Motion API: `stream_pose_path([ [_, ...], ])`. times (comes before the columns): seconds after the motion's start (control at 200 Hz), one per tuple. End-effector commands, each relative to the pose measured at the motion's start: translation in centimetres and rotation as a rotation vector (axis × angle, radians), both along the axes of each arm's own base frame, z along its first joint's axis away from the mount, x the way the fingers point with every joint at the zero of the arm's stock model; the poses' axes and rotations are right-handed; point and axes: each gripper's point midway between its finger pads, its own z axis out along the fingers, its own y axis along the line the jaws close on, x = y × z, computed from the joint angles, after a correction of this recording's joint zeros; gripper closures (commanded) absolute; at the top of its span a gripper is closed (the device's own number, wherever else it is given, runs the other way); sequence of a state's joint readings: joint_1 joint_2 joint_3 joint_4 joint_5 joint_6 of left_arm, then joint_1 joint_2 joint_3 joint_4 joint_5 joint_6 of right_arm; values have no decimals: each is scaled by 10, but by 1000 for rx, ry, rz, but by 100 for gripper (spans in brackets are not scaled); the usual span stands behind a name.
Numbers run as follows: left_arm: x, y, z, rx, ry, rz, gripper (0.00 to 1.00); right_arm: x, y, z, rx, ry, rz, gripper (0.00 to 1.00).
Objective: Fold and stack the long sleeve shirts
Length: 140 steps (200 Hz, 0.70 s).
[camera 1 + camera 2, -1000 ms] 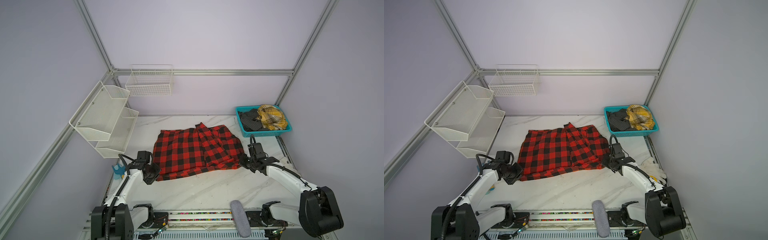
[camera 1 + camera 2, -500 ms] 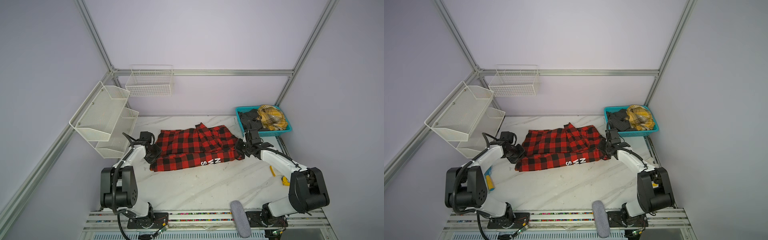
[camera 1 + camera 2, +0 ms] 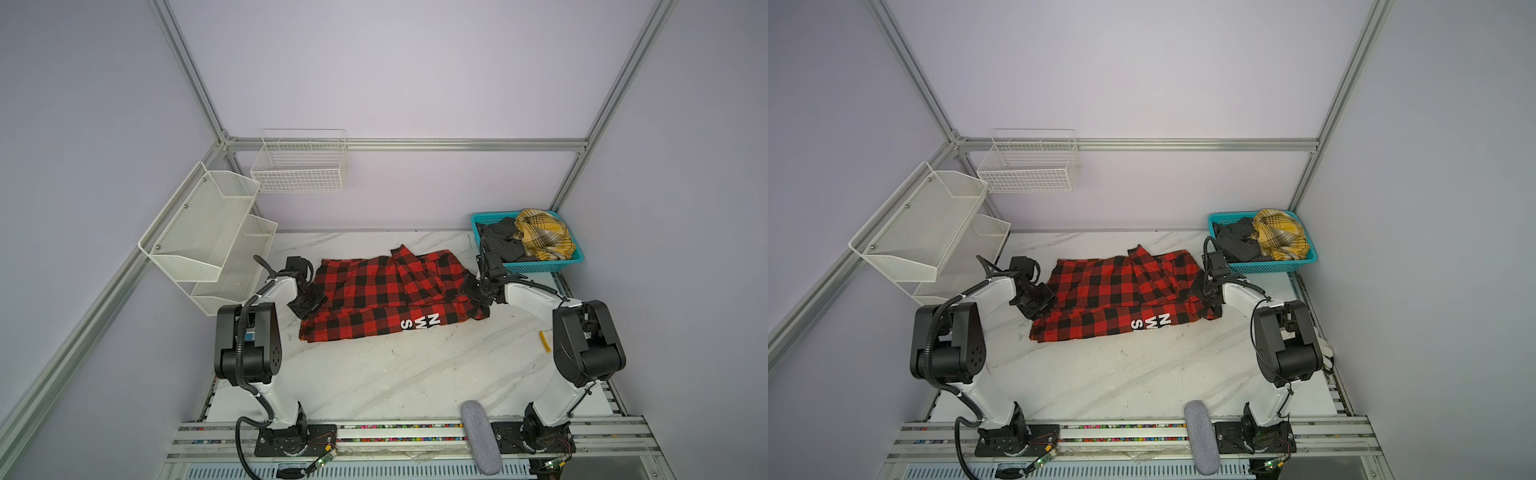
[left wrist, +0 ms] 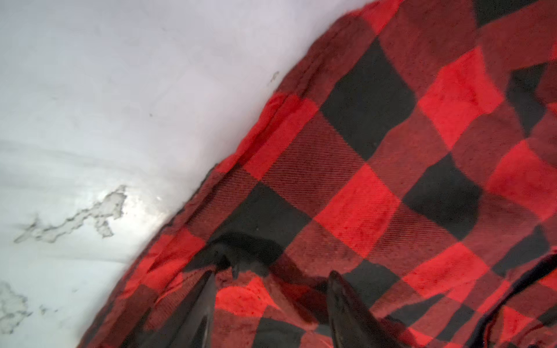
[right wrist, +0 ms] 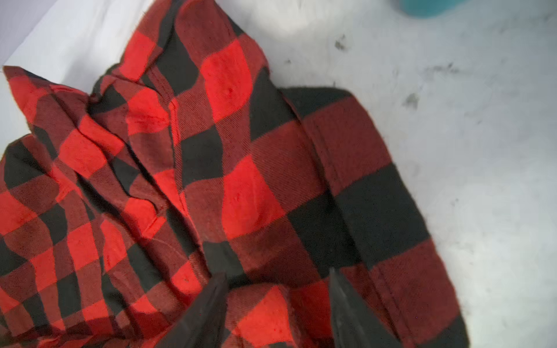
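Left gripper [image 4: 271,274] and right gripper [image 5: 277,274] stand open on the checked shirt [image 3: 374,291], where a jaw catching cloth while lifting could pull the fold apart.

lab test cell — aluminium frame [image 3: 407,144], plain walls [image 3: 395,75], marble tabletop [image 3: 374,374]

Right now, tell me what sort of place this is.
Probably a robot lab cell: a silver aluminium frame, a white marble-patterned tabletop, and a red-and-black checked shirt between two rail-mounted robot arms.
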<state>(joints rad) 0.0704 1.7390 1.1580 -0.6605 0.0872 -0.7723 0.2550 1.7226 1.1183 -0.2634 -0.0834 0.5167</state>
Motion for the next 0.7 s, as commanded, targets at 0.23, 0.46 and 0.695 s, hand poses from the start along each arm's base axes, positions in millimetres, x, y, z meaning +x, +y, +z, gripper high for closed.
stream_pose_path([
  [0.23, -13, -65, 64, -71, -167, -158, 76, 29, 69, 78, -131, -153, 241, 34],
  [0.46, -36, -77, 16, -118, -88, -184, 100, 85, 134, 55, -102, -178, 351, 30],
  [0.695, -50, -74, -20, -88, 6, -240, 100, 129, 175, 28, -138, -194, 423, 31],
])
